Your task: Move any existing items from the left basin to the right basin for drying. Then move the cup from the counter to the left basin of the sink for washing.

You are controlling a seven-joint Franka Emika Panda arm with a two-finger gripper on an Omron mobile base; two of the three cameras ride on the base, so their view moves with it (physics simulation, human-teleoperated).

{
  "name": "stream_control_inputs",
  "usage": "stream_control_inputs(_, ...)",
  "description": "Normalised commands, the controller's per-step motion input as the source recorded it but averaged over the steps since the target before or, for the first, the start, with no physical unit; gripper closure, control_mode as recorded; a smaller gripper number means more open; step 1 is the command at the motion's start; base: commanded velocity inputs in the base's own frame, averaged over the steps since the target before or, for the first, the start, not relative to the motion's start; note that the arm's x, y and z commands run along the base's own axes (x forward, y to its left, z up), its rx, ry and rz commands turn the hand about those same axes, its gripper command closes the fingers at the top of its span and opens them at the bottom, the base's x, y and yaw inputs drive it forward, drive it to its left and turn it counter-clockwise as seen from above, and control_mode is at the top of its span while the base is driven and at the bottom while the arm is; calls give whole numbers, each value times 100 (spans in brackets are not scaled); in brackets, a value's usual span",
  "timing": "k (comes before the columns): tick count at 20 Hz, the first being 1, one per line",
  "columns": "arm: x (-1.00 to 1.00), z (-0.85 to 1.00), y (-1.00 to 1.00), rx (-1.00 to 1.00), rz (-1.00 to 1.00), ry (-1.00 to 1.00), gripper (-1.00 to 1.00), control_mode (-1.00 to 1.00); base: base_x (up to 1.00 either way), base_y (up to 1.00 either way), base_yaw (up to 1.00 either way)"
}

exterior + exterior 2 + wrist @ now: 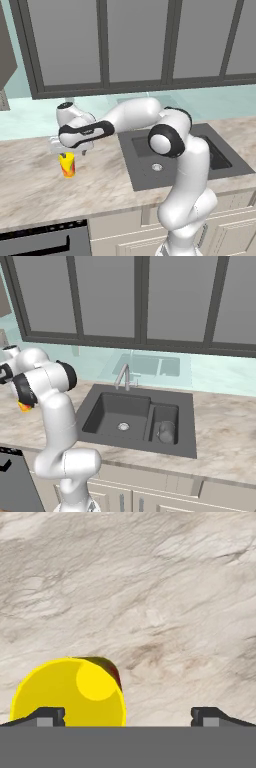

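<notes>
Hand view: pincer spread, cup off-centre

There are no words, numbers, labels or signs to read in any of the pictures.
</notes>
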Motion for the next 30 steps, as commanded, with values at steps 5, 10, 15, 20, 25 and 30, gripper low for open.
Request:
stream_control_inputs(5, 0, -14, 0, 0, 0, 0, -100, -100, 0, 0, 0)
stream_control_inputs(10, 0, -13, 0, 0, 0, 0, -100, -100, 0, 0, 0)
stream_control_inputs(15, 0, -11, 0, 0, 0, 0, -100, -100, 0, 0, 0)
stream_control_inputs(20, 0, -12, 0, 0, 0, 1, -100, -100, 0, 0, 0)
stream_control_inputs(25, 0, -7, 0, 0, 0, 6, 100, -100, 0, 0, 0)
stream_control_inputs(30, 0, -5, 0, 0, 0, 2, 100, -100, 0, 0, 0)
